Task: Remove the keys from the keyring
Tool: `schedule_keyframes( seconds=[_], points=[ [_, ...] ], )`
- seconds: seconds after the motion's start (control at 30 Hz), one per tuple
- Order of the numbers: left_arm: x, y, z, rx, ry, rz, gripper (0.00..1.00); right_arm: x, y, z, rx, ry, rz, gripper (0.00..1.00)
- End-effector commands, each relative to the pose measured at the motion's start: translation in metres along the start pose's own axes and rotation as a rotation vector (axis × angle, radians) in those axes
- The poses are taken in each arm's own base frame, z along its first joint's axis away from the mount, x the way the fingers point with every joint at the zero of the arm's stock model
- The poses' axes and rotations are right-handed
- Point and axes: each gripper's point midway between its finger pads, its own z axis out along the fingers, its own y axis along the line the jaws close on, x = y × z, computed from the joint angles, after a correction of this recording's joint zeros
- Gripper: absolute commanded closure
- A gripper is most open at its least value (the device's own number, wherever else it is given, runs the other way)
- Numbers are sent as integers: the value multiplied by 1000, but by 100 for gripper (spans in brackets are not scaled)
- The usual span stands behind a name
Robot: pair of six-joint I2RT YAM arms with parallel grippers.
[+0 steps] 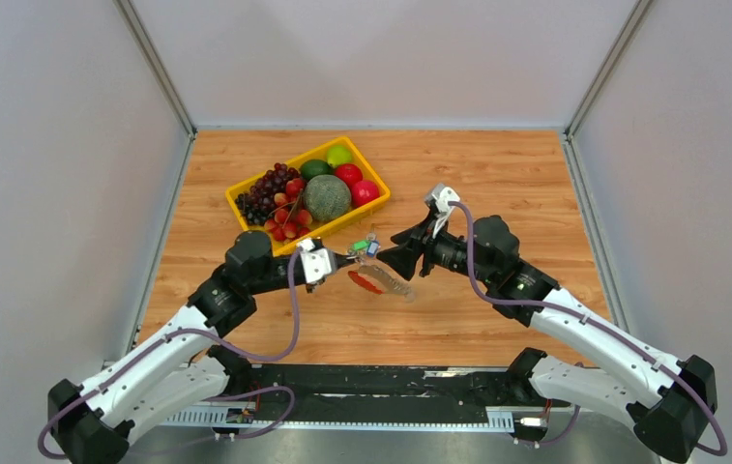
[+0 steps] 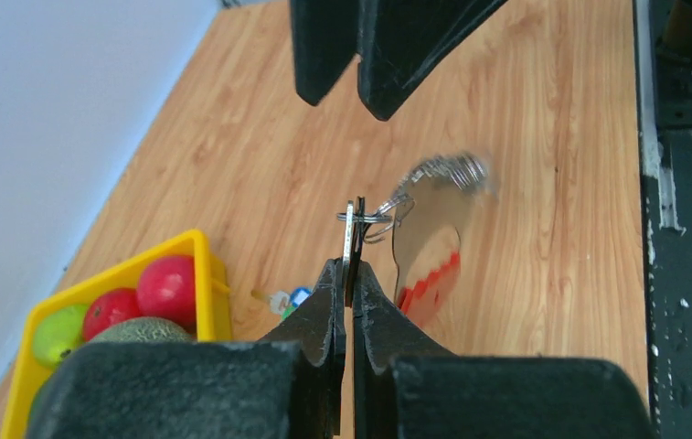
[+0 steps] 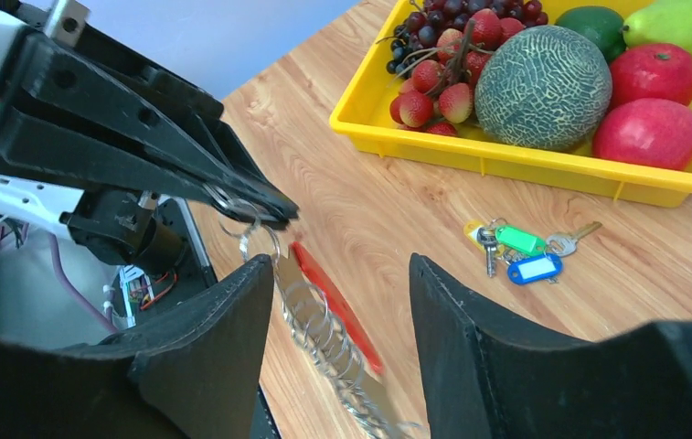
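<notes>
My left gripper (image 1: 350,257) is shut on the small silver link of the keyring (image 2: 353,233) and holds it above the table. The red oval tag (image 1: 366,282) and a silver chain (image 1: 398,285) hang from that link, tilted. In the left wrist view the chain looks blurred, with the red tag (image 2: 433,282) behind it. My right gripper (image 1: 393,254) is open. In the right wrist view its fingers (image 3: 470,366) stand on either side of the hanging chain (image 3: 324,334) and the red tag (image 3: 342,311), not touching them.
A small bunch of keys with green and blue tags (image 3: 520,251) lies on the wood by the yellow tray (image 3: 506,165). The tray (image 1: 362,215) holds a melon, grapes, apples and other fruit. White walls enclose the table.
</notes>
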Motion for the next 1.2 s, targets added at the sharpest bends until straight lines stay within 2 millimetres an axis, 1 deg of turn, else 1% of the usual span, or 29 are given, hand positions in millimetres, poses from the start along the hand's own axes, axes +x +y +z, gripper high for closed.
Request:
schedule_keyframes(
  seconds=[0.0,0.03,0.07,0.1,0.13,0.17,0.2,0.23,0.3,0.4,0.6,0.67,0.77,0.93,1.17],
  points=[
    [13,3,3,1,250,177,100,-20,17,-5,-78,-66,-73,41],
    [24,16,-3,-45,371,230,100,-20,16,-5,-75,-70,-74,41],
    [23,12,-1,-35,403,261,100,-19,16,-7,-78,-72,-76,42],
    [27,24,-7,-85,483,304,100,-17,17,-7,-82,-73,-75,42],
    [25,23,-7,-89,505,331,100,-16,19,-9,-91,-76,-76,42],
    [24,32,-12,-129,548,368,100,-15,20,-9,-100,-75,-77,42],
    [21,32,-12,-135,554,389,100,-14,22,-11,-111,-76,-78,42],
    [18,39,-15,-167,574,411,100,-12,23,-12,-122,-76,-80,42],
    [10,42,-17,-194,581,428,100,-9,28,-15,-149,-75,-88,43],
    [-3,40,-16,-193,574,430,100,-4,35,-20,-194,-79,-106,44],
    [-19,29,-10,-153,528,451,100,-2,52,-28,-297,-95,-150,50],
    [-23,27,-8,-147,512,452,100,-1,54,-29,-312,-95,-160,52],
    [-28,24,-6,-138,505,453,100,0,56,-29,-328,-90,-164,53],
    [-34,18,-5,-117,513,447,100,-2,66,-31,-390,-100,-177,56],
    [-42,6,-3,-81,470,453,100,-6,70,-25,-424,-97,-189,60]
  ],
)
